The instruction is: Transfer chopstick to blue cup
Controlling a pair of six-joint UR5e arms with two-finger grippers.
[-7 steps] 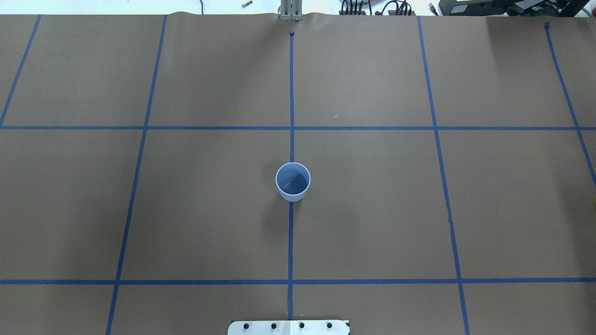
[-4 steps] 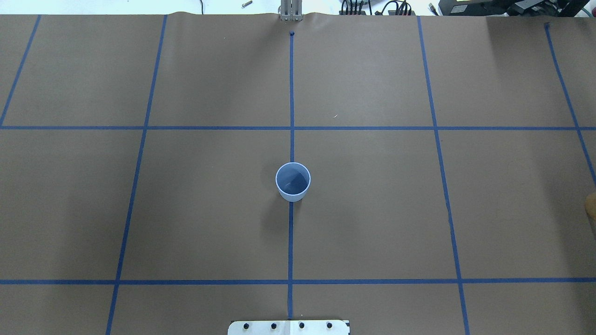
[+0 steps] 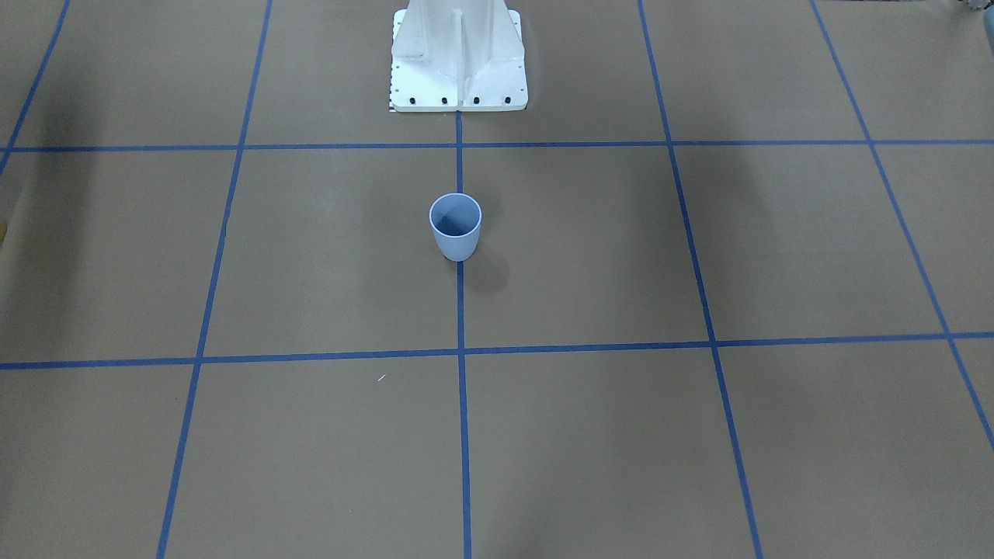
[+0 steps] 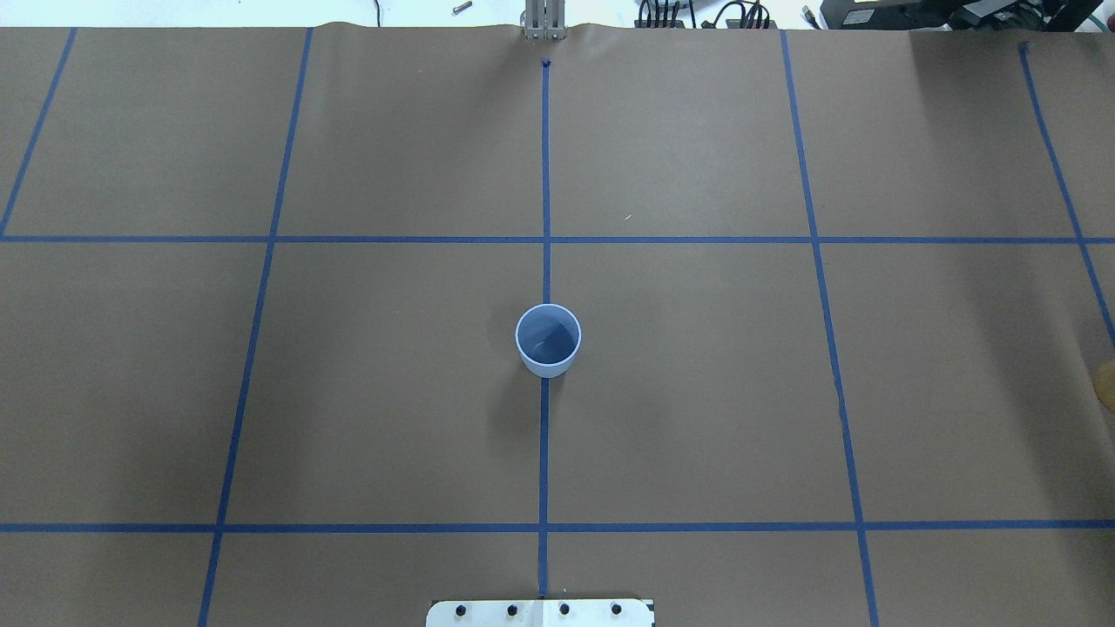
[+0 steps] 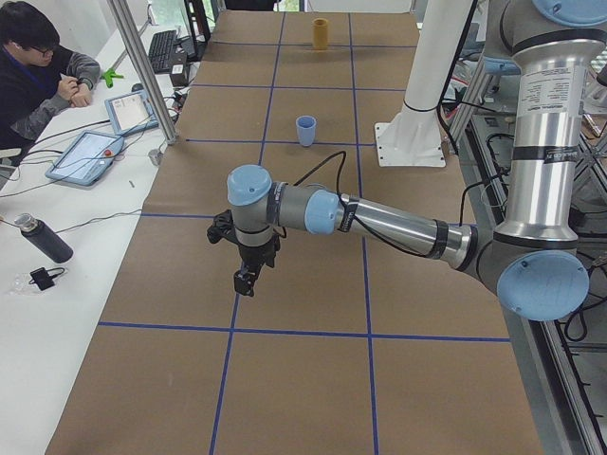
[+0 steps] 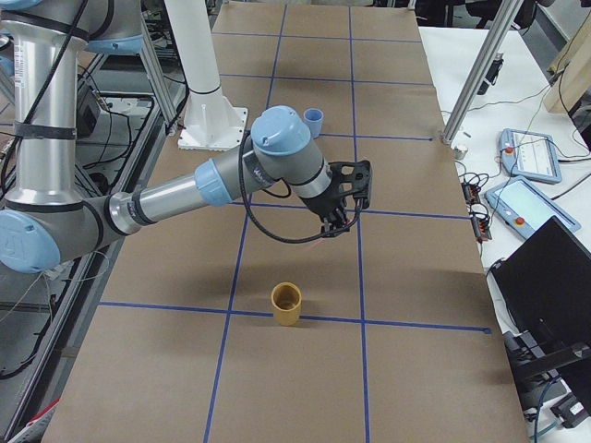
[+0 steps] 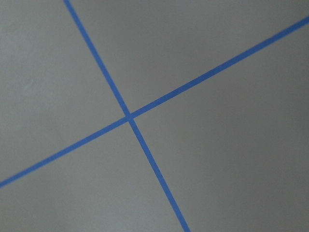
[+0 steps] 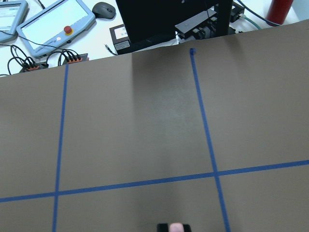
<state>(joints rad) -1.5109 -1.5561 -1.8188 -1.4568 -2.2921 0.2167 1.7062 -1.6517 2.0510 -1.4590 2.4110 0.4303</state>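
Observation:
The pale blue cup [image 4: 547, 340] stands upright and empty on the centre tape line, a little in front of the robot's base; it also shows in the front view [image 3: 455, 225]. My right gripper [image 6: 337, 224] hangs above the table between a yellow cup and the blue cup. At the bottom edge of the right wrist view, the chopstick's pink tip [image 8: 176, 227] sits between dark fingers. The rest of the chopstick is hidden. My left gripper [image 5: 245, 280] hovers high over the table's far left end. I cannot tell whether it is open or shut.
A yellow cup [image 6: 286, 303] stands upright near the right end of the table, just at the overhead view's edge [image 4: 1106, 383]. The white robot base [image 3: 458, 58] is behind the blue cup. A person [image 5: 38, 66] sits at the side bench with tablets and cables.
In the overhead view the yellow shape at the right edge has come further into the frame. The blue cup has not moved.

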